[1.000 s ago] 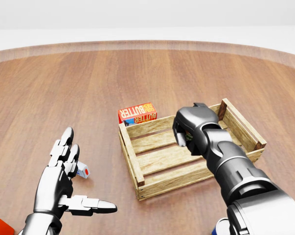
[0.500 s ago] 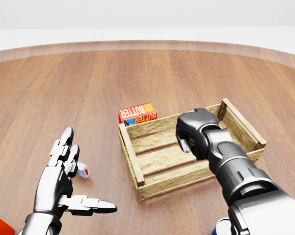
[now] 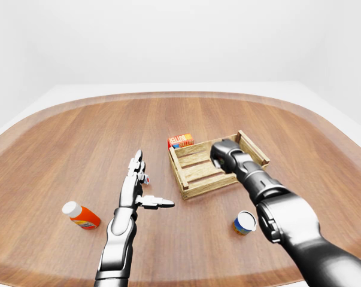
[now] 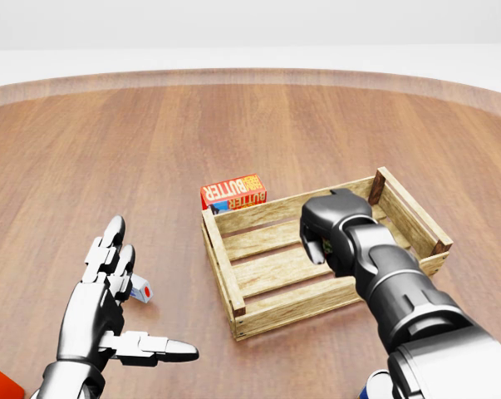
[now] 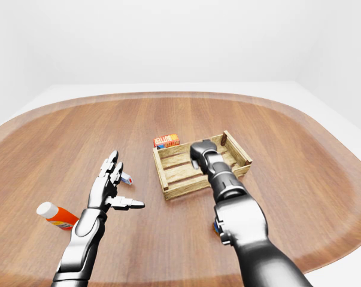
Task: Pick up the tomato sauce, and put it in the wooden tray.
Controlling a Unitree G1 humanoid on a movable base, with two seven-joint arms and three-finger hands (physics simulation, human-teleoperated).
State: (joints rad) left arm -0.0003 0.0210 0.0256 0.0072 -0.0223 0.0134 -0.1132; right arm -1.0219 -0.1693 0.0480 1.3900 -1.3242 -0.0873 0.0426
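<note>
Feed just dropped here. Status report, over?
Right hand closed over wooden tray, contents hidden. Left hand open, empty. Tomato sauce not identifiable. Nothing blocking.

Right robot hand (image 4: 323,233) has dropped lower in the head view over the last second, from level with the top slat of the slatted wooden tray (image 4: 223,268) down toward the tray's middle slats, and drifted slightly right. Its dark fingertips no longer stand out above the knuckle housing; the fist appears more curled.
</note>
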